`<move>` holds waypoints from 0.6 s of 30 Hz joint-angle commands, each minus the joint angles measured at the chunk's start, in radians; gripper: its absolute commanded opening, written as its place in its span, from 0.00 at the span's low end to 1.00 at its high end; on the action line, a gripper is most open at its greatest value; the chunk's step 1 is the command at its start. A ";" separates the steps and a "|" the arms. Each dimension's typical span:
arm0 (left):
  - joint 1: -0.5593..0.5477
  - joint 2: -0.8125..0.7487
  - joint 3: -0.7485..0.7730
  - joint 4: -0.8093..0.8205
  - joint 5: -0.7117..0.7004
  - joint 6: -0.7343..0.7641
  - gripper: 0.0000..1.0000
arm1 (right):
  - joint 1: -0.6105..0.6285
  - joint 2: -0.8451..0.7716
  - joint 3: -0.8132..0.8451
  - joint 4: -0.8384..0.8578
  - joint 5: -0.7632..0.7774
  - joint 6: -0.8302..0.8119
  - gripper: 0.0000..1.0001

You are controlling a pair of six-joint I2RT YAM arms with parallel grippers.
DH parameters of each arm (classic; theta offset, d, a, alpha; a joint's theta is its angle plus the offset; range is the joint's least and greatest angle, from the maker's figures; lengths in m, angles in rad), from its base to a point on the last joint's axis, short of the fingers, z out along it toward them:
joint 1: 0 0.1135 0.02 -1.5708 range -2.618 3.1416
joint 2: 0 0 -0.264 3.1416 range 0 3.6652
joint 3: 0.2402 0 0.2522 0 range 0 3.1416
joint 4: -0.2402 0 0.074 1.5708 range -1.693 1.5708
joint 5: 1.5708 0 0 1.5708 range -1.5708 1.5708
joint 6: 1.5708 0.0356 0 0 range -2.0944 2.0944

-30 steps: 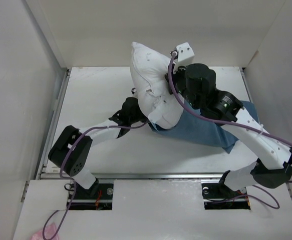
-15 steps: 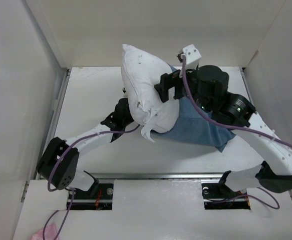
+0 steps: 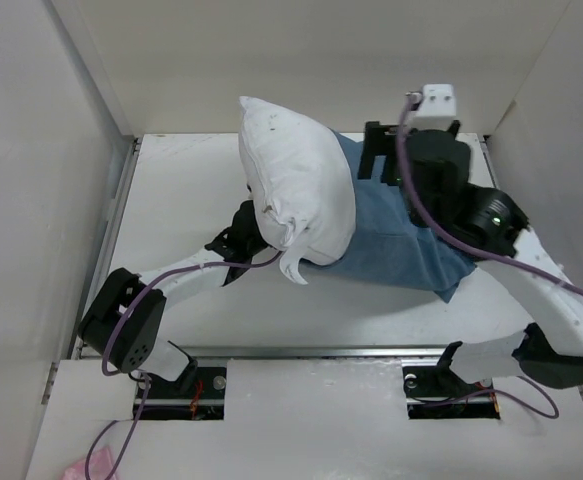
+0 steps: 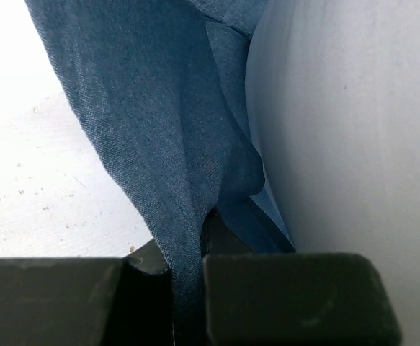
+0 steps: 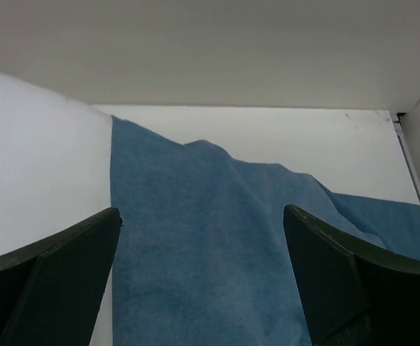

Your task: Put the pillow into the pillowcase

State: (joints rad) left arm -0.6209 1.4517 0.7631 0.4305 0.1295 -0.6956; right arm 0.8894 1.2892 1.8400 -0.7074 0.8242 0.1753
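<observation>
The plump white pillow stands tilted on the left part of the blue pillowcase, which lies flat to its right. My left gripper sits low against the pillow's left side. In the left wrist view the left gripper is shut on a fold of the pillowcase, with the pillow bulging right beside it. My right gripper hovers open at the back, to the right of the pillow. From the right wrist, the right gripper holds nothing, with the pillowcase below and the pillow at left.
White enclosure walls stand on the left, back and right. The white table shows bare left of the pillow. A metal rail runs along the near edge above the arm bases.
My right gripper opened, let go of the pillow and pulled back to the right. The pillow shifted left and stands free of it. The left gripper stays shut on the cloth.
</observation>
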 commanded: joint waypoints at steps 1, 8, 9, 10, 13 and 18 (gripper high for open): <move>0.000 -0.051 0.005 0.063 -0.014 0.051 0.00 | -0.001 0.105 0.025 -0.127 0.070 0.033 1.00; 0.000 -0.051 0.005 0.054 -0.014 0.051 0.00 | 0.008 0.202 0.090 -0.187 -0.132 0.024 1.00; 0.000 -0.051 0.005 0.054 -0.014 0.051 0.00 | 0.019 0.202 0.090 -0.187 -0.163 0.012 1.00; 0.000 -0.051 0.005 0.054 -0.014 0.051 0.00 | 0.019 0.202 0.090 -0.178 -0.163 0.012 1.00; 0.000 -0.051 0.014 0.045 -0.014 0.051 0.00 | 0.028 0.213 0.067 -0.178 -0.119 0.012 1.00; 0.000 -0.074 0.015 0.024 -0.050 0.061 0.00 | 0.028 0.234 0.031 -0.193 -0.043 0.045 1.00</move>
State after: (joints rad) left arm -0.6193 1.4479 0.7586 0.4057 0.1177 -0.6880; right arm 0.9028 1.5066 1.8812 -0.8623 0.7609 0.1993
